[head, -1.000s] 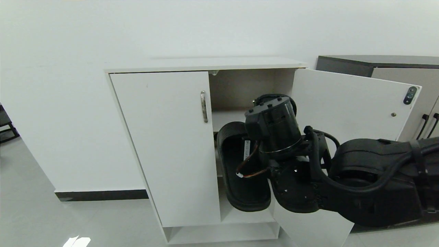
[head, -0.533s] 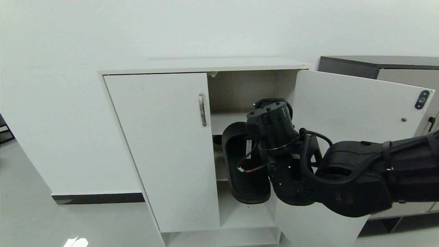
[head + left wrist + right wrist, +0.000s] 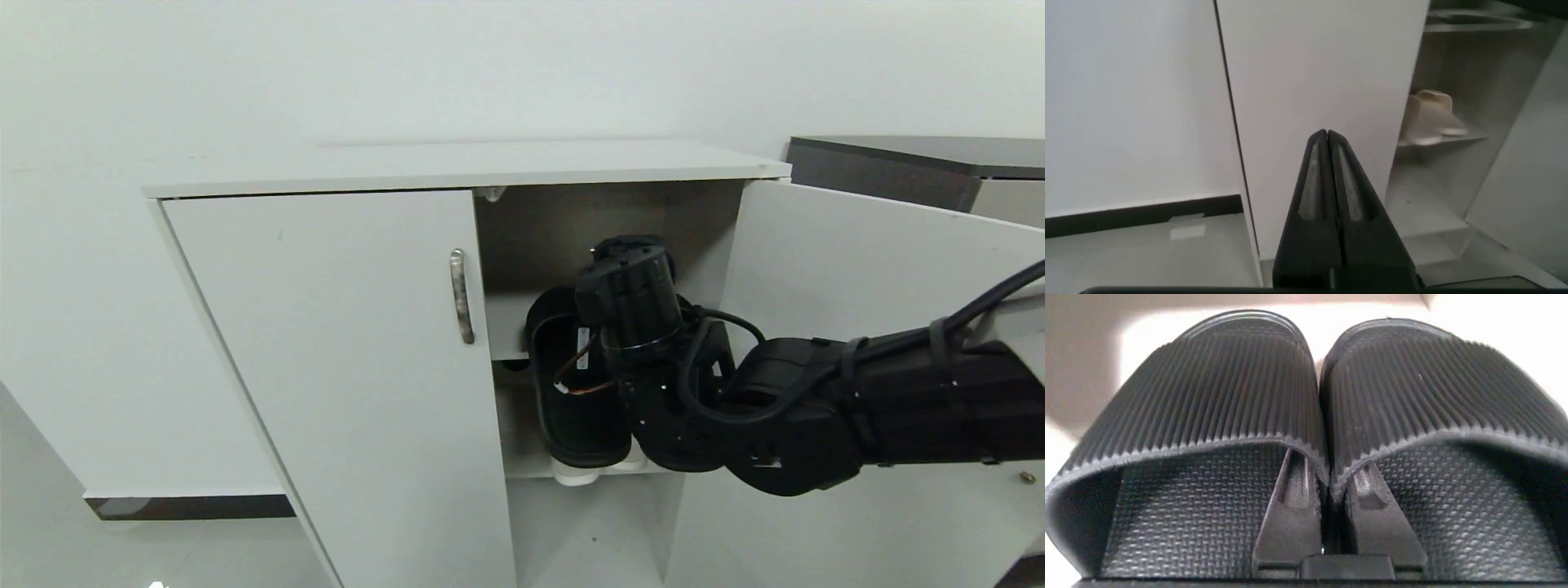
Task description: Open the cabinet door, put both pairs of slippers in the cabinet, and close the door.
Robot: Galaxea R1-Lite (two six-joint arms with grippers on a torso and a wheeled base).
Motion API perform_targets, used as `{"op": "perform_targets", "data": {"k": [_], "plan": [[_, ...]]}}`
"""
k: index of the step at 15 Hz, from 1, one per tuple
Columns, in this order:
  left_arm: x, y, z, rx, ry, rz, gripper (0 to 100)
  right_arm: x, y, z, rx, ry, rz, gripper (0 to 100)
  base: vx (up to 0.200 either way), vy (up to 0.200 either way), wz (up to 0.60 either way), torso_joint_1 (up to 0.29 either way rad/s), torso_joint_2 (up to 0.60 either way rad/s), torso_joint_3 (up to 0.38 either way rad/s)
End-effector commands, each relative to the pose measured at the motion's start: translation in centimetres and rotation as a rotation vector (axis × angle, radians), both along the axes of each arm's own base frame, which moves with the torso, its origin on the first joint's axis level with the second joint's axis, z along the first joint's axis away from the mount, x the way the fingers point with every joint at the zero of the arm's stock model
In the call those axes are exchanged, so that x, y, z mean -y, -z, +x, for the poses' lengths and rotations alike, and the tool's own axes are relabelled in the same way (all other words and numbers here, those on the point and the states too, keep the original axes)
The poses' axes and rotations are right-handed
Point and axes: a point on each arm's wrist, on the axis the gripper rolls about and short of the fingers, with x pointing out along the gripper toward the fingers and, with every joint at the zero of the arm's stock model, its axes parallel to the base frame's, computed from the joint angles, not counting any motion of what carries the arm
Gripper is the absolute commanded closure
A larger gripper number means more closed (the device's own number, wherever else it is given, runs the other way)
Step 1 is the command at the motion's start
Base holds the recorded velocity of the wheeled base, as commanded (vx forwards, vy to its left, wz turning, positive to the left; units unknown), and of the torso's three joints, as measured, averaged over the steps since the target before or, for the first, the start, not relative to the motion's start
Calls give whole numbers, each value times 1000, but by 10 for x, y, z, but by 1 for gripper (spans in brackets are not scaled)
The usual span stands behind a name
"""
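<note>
Black slippers (image 3: pixel 574 408) farther inside cabinet (image 3: pixel 326 367) than before

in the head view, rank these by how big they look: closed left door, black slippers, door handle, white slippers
1. closed left door
2. black slippers
3. door handle and white slippers: about alike, since the slippers are mostly hidden

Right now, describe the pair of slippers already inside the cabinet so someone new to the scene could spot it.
Find the white two-door cabinet with its right door swung open. On its lower inner shelf lies a pair of cream slippers; unlike the black ribbed slippers pinched in the right hand, they are pale and nothing grips them.
</note>
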Motion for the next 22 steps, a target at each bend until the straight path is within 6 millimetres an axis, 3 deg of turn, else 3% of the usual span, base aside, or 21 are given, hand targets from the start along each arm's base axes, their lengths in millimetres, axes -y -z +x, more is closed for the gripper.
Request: {"op": "perform_targets", "data": {"k": [1, 3, 12, 17, 22], "plan": [[0, 0, 0, -1, 0, -1, 100, -10, 9, 9, -5, 0, -6, 100, 200, 0, 0, 2, 2, 7], [0, 0, 0, -1, 0, -1, 100, -16, 16, 19, -3, 10, -8, 100, 200, 0, 0, 2, 0, 0], [0, 0, 0, -2, 0, -4, 100, -14, 10, 71, 48, 29, -6, 100, 0, 0, 0, 0, 0, 0], [0, 0, 0, -2, 0, -2, 100, -15, 13, 83, 50, 16, 4, 100, 0, 0, 0, 0, 0, 0], [0, 0, 0, -2, 0, -2, 100, -12, 32, 103, 29, 24, -17, 100, 0, 0, 0, 0, 0, 0]]}}
